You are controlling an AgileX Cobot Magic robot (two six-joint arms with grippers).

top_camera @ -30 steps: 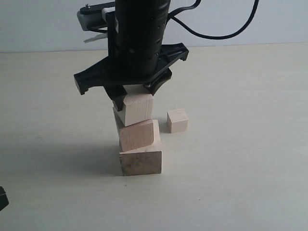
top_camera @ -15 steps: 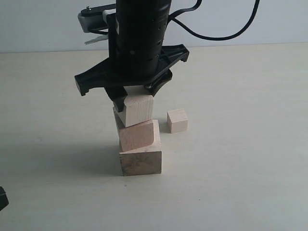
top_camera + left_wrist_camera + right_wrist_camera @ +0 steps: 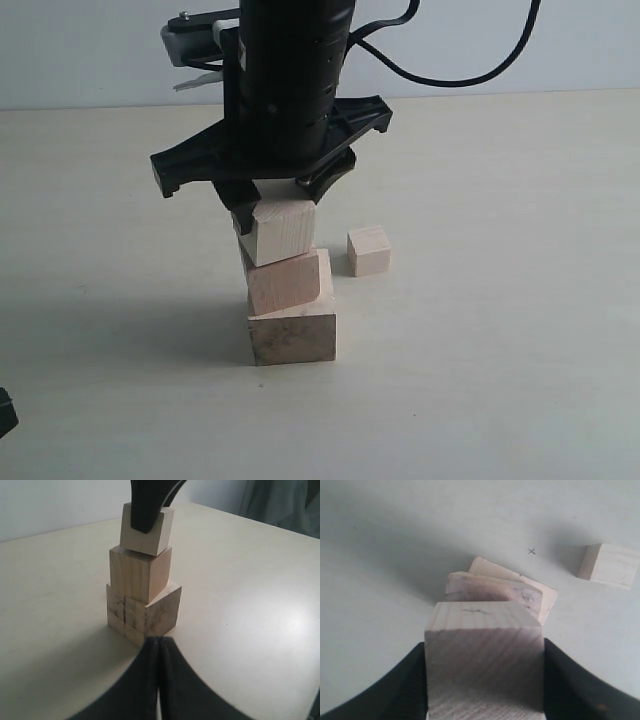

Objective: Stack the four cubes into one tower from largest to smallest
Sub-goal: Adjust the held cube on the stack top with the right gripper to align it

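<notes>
- The black left pincer [image 3: 159, 680] has its two fingers pressed together, with only a thin seam between them and nothing held. It is held well above the pale cream tabletop [image 3: 500, 350], facing the tower [image 3: 288, 290] from near by.
- The largest cube [image 3: 292, 337], pinkish-tan wood with dark specks, lies flat on the tabletop left of centre in the exterior view. It is the tower's foot.
- The second cube [image 3: 290, 282], also pinkish-tan wood, rests on the largest cube, turned a little so that their corners do not line up.
- The third cube [image 3: 280, 230], paler wood with clear grain, sits on the second cube, offset to the left and slightly tilted. In the left wrist view its underside meets the top of the cube below.
- The black right pincer [image 3: 280, 205] reaches straight down and is clamped on two opposite sides of the third cube.
- The tower is three cubes high, its long axis upright but crooked.
- The smallest cube [image 3: 368, 250], pale wood, stands flat on the tabletop to the right of the tower, near it but not touching.
</notes>
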